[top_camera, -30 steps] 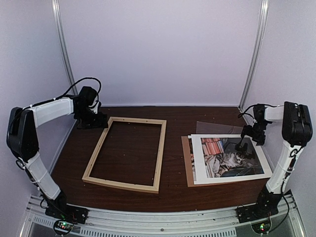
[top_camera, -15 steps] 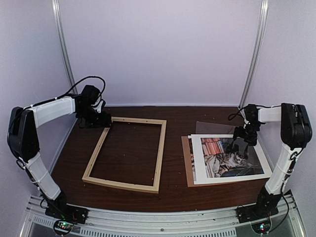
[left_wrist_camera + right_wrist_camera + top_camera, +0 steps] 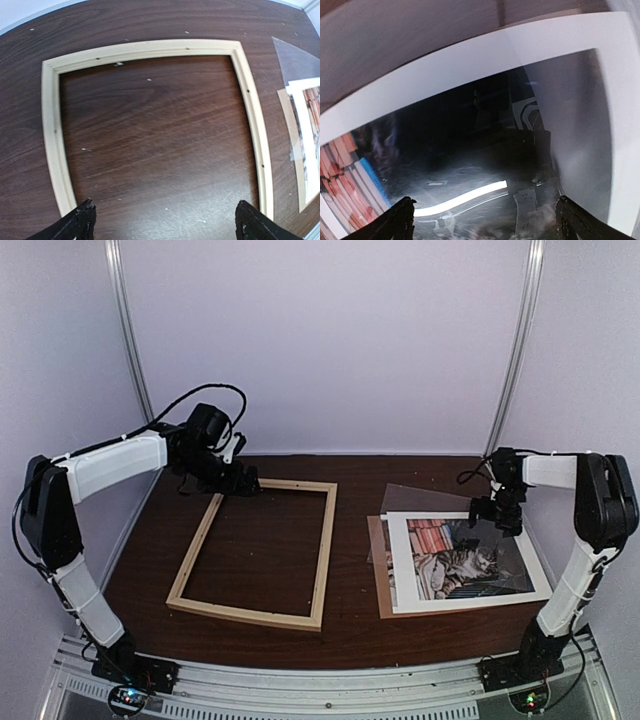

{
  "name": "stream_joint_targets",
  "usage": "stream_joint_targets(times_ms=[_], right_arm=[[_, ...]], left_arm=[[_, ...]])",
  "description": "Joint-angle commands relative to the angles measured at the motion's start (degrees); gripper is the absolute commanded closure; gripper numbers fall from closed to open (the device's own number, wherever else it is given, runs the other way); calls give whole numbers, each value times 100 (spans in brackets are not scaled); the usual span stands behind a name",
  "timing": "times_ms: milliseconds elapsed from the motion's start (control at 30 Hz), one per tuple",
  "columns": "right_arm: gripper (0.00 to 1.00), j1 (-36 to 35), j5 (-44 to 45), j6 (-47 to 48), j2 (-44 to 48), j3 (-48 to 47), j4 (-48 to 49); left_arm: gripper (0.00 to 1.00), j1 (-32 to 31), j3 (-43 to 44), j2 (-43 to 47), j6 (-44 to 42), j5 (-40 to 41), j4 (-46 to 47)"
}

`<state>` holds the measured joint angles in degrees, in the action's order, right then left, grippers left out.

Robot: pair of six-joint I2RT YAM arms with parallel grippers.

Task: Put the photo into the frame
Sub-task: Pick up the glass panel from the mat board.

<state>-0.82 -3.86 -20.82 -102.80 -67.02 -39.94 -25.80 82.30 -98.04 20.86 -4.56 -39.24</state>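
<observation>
Dark wood-grain table [image 3: 350,640], closed in by pale walls [image 3: 320,340] — the workspace as I see it from the overhead camera and both wrist cameras. On the left half lies the frame [image 3: 326,550], flat on the table, with bare tabletop showing through its opening. On the right half lies the photo [image 3: 465,565], picture side up and well apart from the frame. It rests on a brown backing board [image 3: 378,575], whose edge shows along the photo's left side. A clear sheet [image 3: 430,498] juts out past the photo's far edge; how much of the print it covers I cannot tell. My left gripper [image 3: 165,222] hangs above the frame, clear of it, jaws spread wide with nothing between them — its wrist camera takes in nearly the whole frame. My right gripper [image 3: 485,220] is over the far right part of the photo, jaws likewise wide apart and holding nothing. Its wrist view is blurred, showing the white border and a dark glossy reflection, and I cannot tell whether the fingertips touch the print.
</observation>
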Motion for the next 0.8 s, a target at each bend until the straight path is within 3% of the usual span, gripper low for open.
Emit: stream_joint_targets(times_ms=[0, 367, 767], right_arm=[[0, 572, 497, 118, 343, -393, -305], [0, 1322, 144, 367, -175, -791, -384], [4, 1577, -284, 414, -513, -617, -248]], left_arm=[[2, -145, 117, -49, -65, -66, 59], [2, -464, 210, -284, -126, -400, 249], [3, -1200, 827, -843, -313, -679, 277]])
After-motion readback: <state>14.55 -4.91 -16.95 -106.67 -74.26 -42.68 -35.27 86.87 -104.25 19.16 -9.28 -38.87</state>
